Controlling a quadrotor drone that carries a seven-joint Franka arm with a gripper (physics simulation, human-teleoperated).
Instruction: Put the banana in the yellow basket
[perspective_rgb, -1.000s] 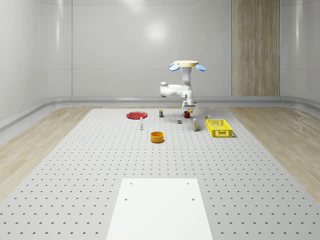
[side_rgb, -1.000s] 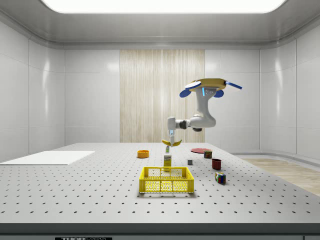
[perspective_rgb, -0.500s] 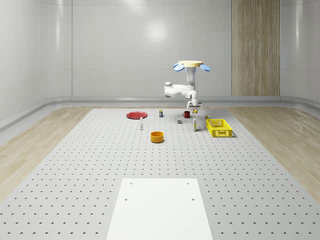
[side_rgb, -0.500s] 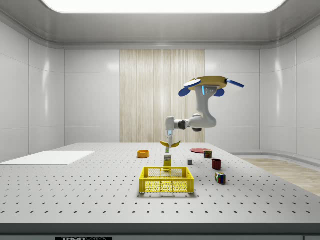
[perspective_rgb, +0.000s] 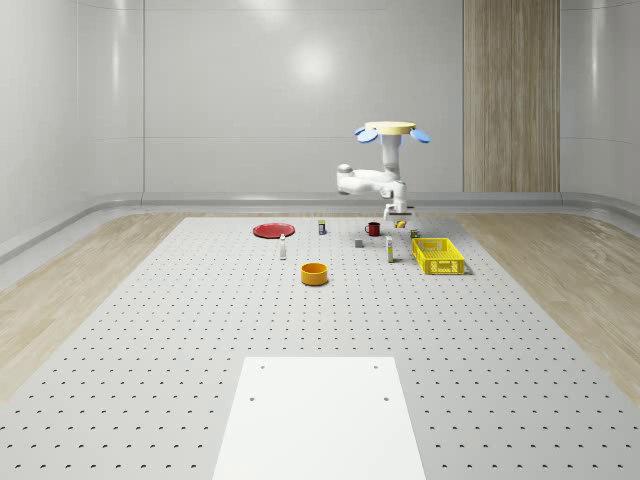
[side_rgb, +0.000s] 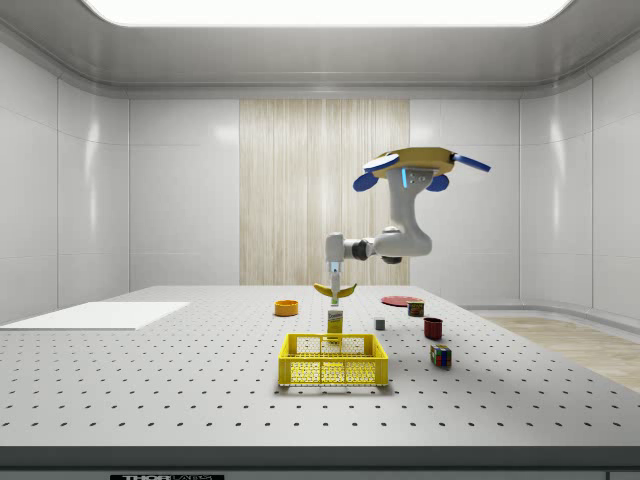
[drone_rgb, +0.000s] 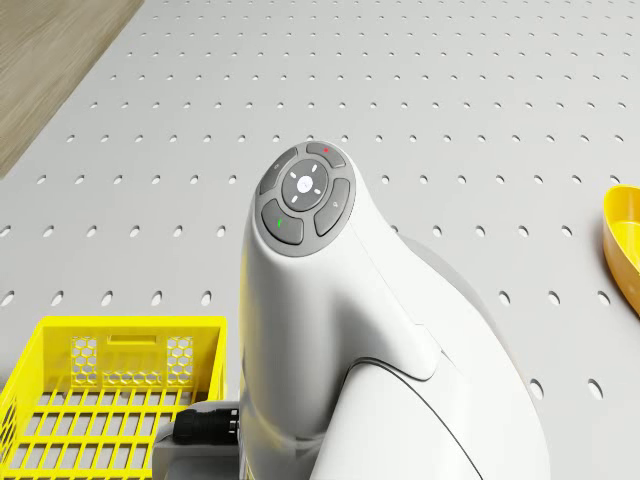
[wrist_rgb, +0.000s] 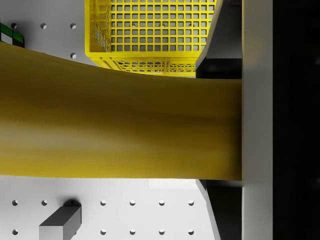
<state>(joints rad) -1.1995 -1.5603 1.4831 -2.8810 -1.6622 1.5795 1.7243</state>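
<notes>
The drone (side_rgb: 420, 163) is hovering high above the table (side_rgb: 180, 380), and its gripper (side_rgb: 335, 287) is clamping the banana (side_rgb: 335, 291) in mid-air. The pickup is judged done. The yellow basket (side_rgb: 333, 360) is sitting below the banana in the side view, roughly at its six o'clock, though depth is uncertain. What is remaining appears to be aligning over the basket, lowering, and releasing.

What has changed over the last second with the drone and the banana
The drone and its end effector, shut on the banana, shifted toward the whole-scene view's right, nearer the yellow basket. The banana stays gripped above the table; basket and other items haven't moved.
</notes>
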